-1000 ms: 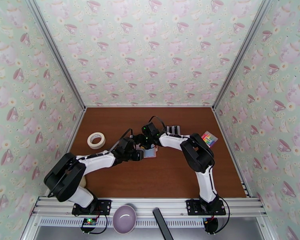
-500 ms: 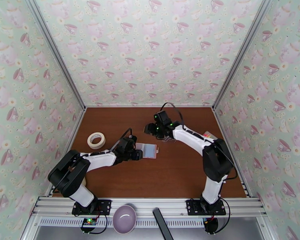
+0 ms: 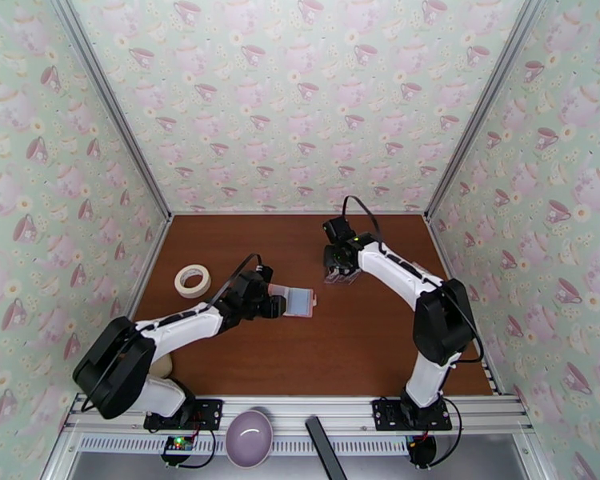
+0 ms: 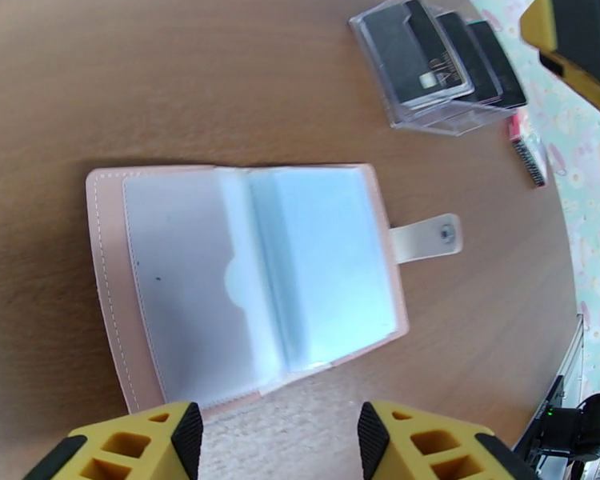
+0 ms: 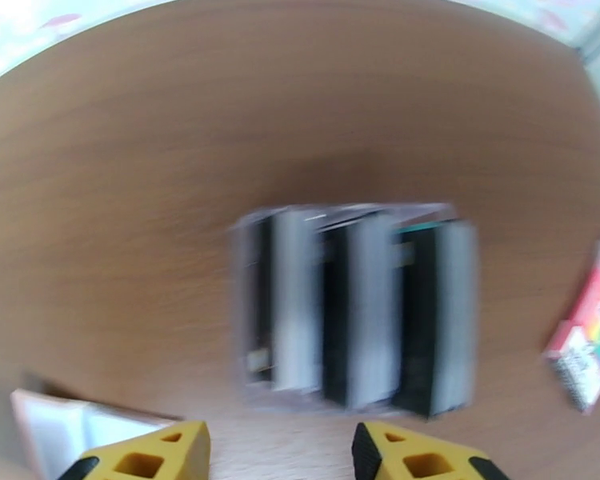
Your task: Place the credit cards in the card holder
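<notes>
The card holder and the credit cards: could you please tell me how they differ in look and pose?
The card holder is pink and lies open flat; the credit cards are black and white, bunched upright in a clear tray. Both sit on the table.

Lab booth; aluminium frame [image 3: 113,106], teacup wallpaper [image 3: 300,98]

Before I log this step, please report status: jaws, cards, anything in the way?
Left jaws open, empty, at open card holder. Right jaws open above credit cards. Nothing blocking.
</notes>
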